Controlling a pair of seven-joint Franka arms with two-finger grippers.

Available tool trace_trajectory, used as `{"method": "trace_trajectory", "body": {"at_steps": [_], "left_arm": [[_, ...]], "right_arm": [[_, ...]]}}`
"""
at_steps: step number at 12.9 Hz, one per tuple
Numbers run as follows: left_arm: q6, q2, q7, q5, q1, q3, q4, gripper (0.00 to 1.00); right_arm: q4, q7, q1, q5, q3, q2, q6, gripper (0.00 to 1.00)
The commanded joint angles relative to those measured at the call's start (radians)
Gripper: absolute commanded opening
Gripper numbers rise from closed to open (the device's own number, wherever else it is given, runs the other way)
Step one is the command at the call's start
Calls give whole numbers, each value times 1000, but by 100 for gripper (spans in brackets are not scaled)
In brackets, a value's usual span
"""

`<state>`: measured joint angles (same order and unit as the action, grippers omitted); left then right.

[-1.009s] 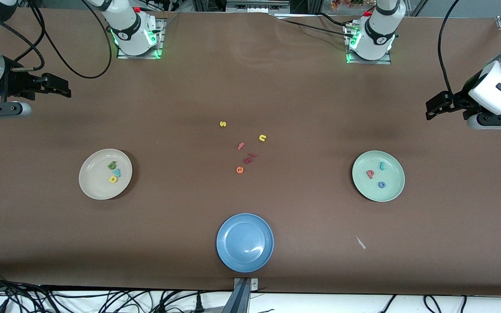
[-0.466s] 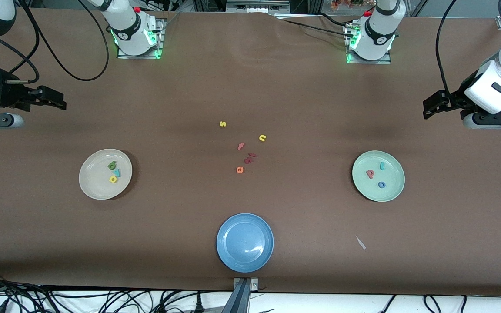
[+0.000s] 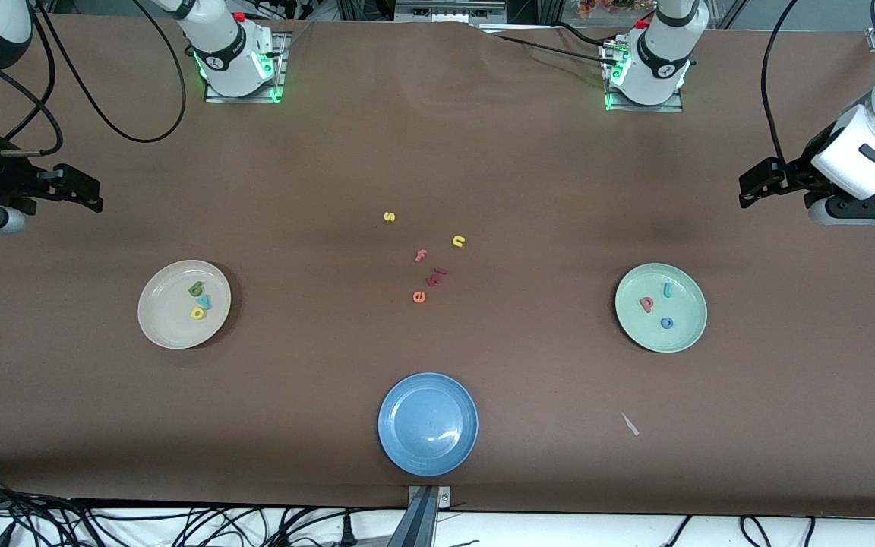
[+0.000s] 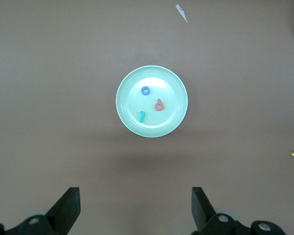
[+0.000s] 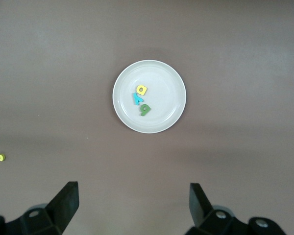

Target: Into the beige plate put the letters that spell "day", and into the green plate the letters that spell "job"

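Observation:
The beige plate lies toward the right arm's end of the table and holds the green "d", the teal "y" and the yellow "a". The green plate lies toward the left arm's end. It holds the teal "j", the red "b" and the blue "o". My right gripper hangs open and empty high over the table's end, with the beige plate in its wrist view. My left gripper is likewise open and empty, and looks down on the green plate.
A blue plate sits near the front edge at mid-table. Loose letters lie in the middle: yellow "s", yellow "n", pink "f", orange "e", and dark red pieces. A white scrap lies nearer the camera than the green plate.
The right gripper has drawn back toward its end of the table. The left gripper shifted only slightly. Plates and letters have not moved.

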<state>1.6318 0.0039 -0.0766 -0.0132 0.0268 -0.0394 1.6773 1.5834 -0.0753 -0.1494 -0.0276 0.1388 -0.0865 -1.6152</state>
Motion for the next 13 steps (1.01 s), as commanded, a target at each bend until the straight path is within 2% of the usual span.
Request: {"method": "trace_trajectory", "body": {"at_steps": [1, 13], "left_arm": [[-16, -12, -5, 6, -7, -4, -5, 100], [-33, -12, -9, 6, -5, -5, -5, 100]], "right_arm": [[-7, -23, -4, -11, 5, -2, -11, 100], [-7, -23, -2, 0, 7, -4, -9, 100]]}}
